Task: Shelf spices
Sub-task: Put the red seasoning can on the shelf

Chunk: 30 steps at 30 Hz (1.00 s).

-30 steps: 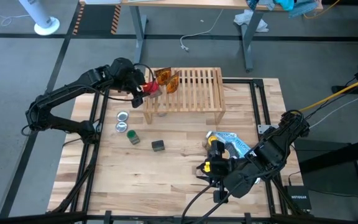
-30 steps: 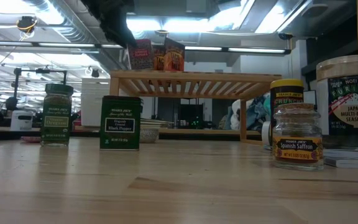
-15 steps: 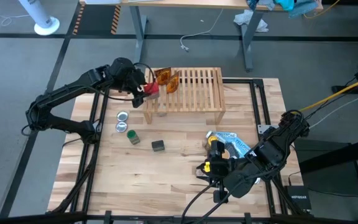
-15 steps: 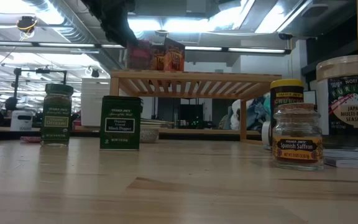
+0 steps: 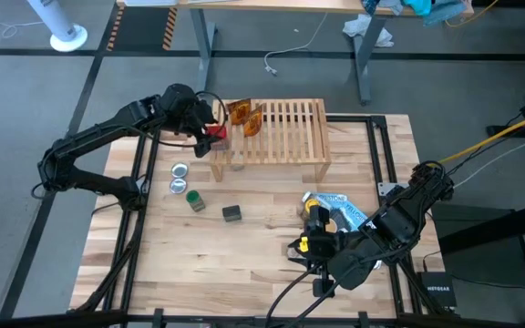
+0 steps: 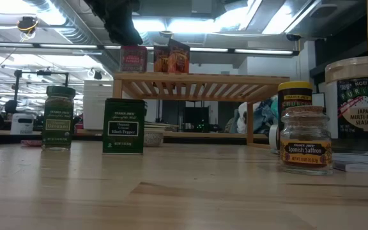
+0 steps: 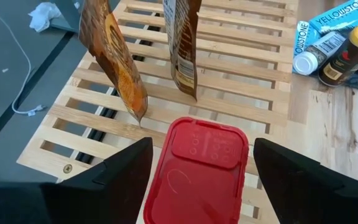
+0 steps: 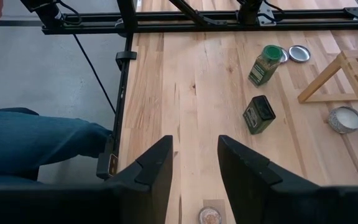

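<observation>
My left gripper [image 5: 208, 126] is over the left end of the light-wood shelf [image 5: 281, 137], around a red-capped jar [image 7: 197, 168]. The jar stands upright on the slats in the low view [image 6: 133, 59], beside two orange packets [image 6: 171, 59] that stand on the slats. My right gripper [image 8: 196, 146] waits open near the table's near right corner [image 5: 319, 241], touching nothing. A green-capped jar [image 5: 195, 201] and a dark square tin [image 5: 232, 213] stand on the tabletop in front of the shelf. My left gripper has the red-capped jar between its two fingers [image 7: 135, 168], one on each side of it just under the cap [image 7: 166, 155]. It comes from above, slanting in from the table's left. The jar is upright with its base on the shelf's left-end slats [image 6: 133, 70].
Two silver discs [image 5: 180, 179] lie left of the green-capped jar. A small white dish [image 8: 345, 118] sits under the shelf. A saffron jar [image 6: 306, 140], a yellow-capped jar [image 5: 317, 211] and a blue pouch [image 5: 340, 208] are near my right gripper. A person's leg [image 8: 36, 140] shows beyond the table edge.
The red-capped jar was tilted just above the shelf's left end. It has moved a little toward the table's left and now stands upright on the slats, with my left gripper still around it.
</observation>
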Each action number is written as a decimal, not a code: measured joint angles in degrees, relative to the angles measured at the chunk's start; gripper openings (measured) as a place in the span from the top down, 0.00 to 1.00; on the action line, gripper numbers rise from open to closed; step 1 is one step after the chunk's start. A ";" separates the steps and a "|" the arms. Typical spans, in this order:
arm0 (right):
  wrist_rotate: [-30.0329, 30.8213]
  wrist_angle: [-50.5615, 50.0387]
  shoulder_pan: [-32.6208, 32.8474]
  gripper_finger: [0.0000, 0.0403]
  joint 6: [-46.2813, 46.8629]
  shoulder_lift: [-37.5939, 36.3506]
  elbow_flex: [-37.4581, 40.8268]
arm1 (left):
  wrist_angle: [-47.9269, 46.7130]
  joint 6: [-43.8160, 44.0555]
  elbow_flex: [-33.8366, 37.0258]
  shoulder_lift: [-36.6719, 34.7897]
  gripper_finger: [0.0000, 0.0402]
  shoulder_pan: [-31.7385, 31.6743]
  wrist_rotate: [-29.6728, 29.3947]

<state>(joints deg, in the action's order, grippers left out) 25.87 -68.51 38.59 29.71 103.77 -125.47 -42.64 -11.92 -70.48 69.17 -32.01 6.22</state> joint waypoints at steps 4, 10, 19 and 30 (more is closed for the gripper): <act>0.00 -0.01 0.00 0.67 -0.01 -0.01 0.00 | -0.10 0.00 0.00 0.00 0.32 -0.02 0.00; 0.00 -0.02 0.02 0.67 0.00 0.00 0.00 | -1.14 0.16 0.00 0.00 0.32 -0.02 -0.02; 0.00 0.00 0.00 0.67 -0.02 0.00 0.00 | -4.97 -0.16 0.02 0.00 0.32 -0.01 -1.96; 0.01 0.00 0.01 0.67 -0.01 0.00 0.00 | -4.06 -0.45 0.04 5.13 0.32 0.02 -2.21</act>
<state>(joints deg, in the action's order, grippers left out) 25.88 -68.51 38.60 29.70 103.77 -125.47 -46.71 -12.37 -70.43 74.29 -31.99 4.01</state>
